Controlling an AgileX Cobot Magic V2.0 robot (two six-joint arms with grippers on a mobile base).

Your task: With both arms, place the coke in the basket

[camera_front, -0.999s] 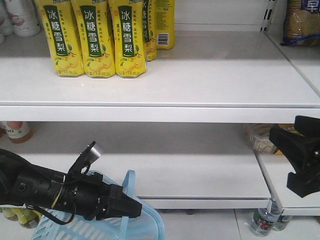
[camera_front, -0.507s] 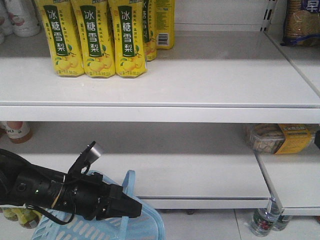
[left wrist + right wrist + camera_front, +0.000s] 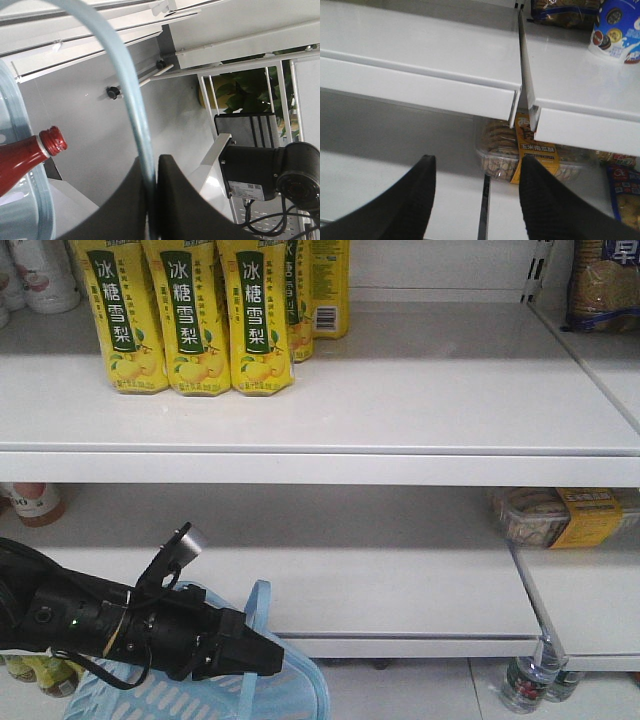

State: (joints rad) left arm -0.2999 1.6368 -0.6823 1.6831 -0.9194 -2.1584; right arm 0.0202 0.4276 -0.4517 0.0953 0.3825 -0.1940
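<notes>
The light blue basket (image 3: 185,698) hangs at the bottom left of the front view. My left gripper (image 3: 272,658) is shut on its pale blue handle (image 3: 256,612). In the left wrist view the handle (image 3: 125,90) runs down between the closed jaws of the left gripper (image 3: 152,167). The coke (image 3: 27,157), red with a red cap, shows at the left edge there, lying across the basket's rim (image 3: 37,202). Part of its body is out of view. My right gripper (image 3: 477,165) is open and empty, facing the lower shelf. It is out of the front view.
Yellow drink cartons stand on the upper shelf (image 3: 400,390). A clear box of biscuits with a yellow label (image 3: 520,155) lies on the lower shelf, also in the front view (image 3: 560,515). A shelf divider (image 3: 522,65) runs ahead of the right gripper.
The right gripper, seen at the right edge of the front view one second ago, has left that view. The left arm and basket have not moved.
</notes>
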